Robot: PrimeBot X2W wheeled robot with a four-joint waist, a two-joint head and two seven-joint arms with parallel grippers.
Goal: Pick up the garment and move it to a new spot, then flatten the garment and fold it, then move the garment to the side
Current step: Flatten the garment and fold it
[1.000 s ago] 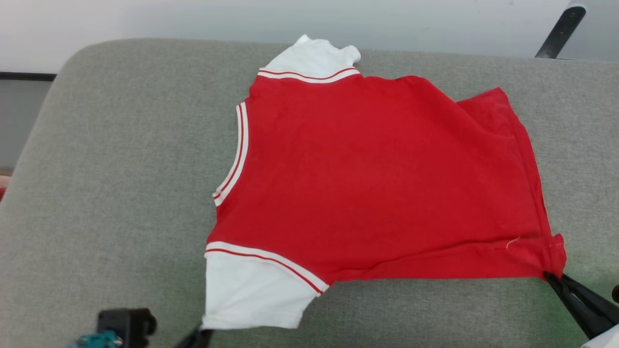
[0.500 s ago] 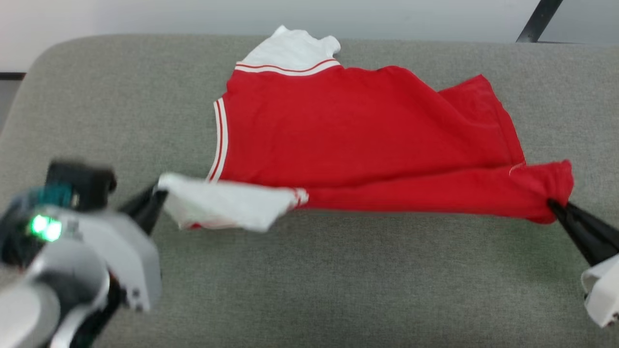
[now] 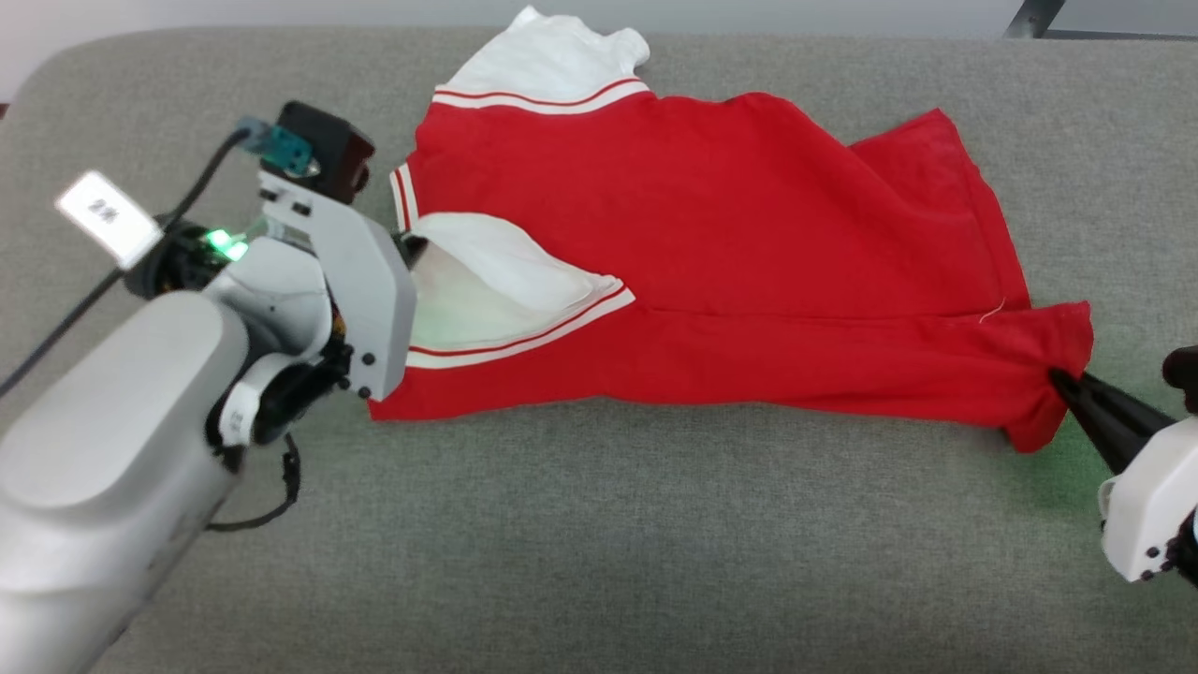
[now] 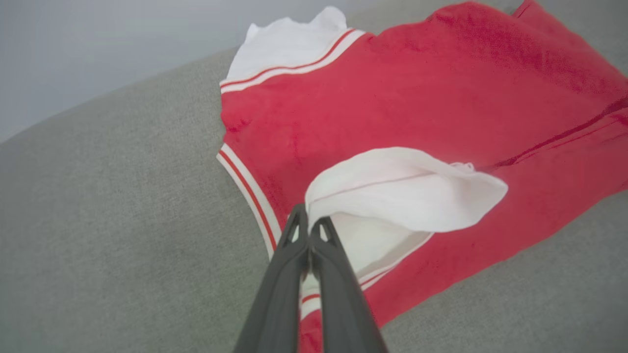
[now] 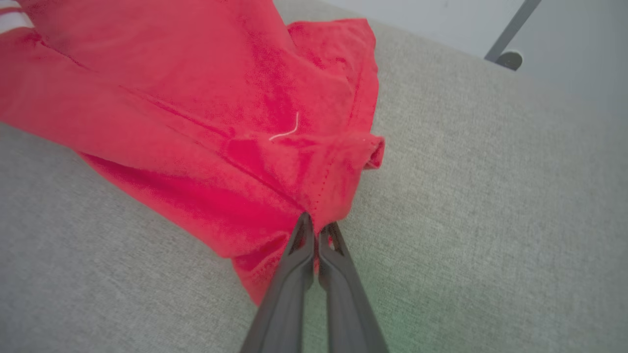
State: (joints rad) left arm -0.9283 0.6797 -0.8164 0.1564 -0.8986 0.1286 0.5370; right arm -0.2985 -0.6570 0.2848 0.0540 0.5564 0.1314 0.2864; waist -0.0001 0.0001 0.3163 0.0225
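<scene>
Clenched on the white sleeve (image 4: 392,191) with left gripper (image 4: 308,223); clenched on the red hem corner (image 5: 338,196) with right gripper (image 5: 316,223). Holding near edge of the garment (image 3: 711,215) doubled over its body, mid grey cushion (image 3: 599,524), reaching cushion's far edge. Judged: relocating and flattening done, first fold under way; further folding and shift aside left. Cannot find any lettering; cannot see garment's corner behind left arm (image 3: 309,281)

A grey woven upholstered surface (image 3: 599,524) lies before a pale plain backdrop (image 4: 98,49) and a slanted dark metal leg (image 5: 512,29).
</scene>
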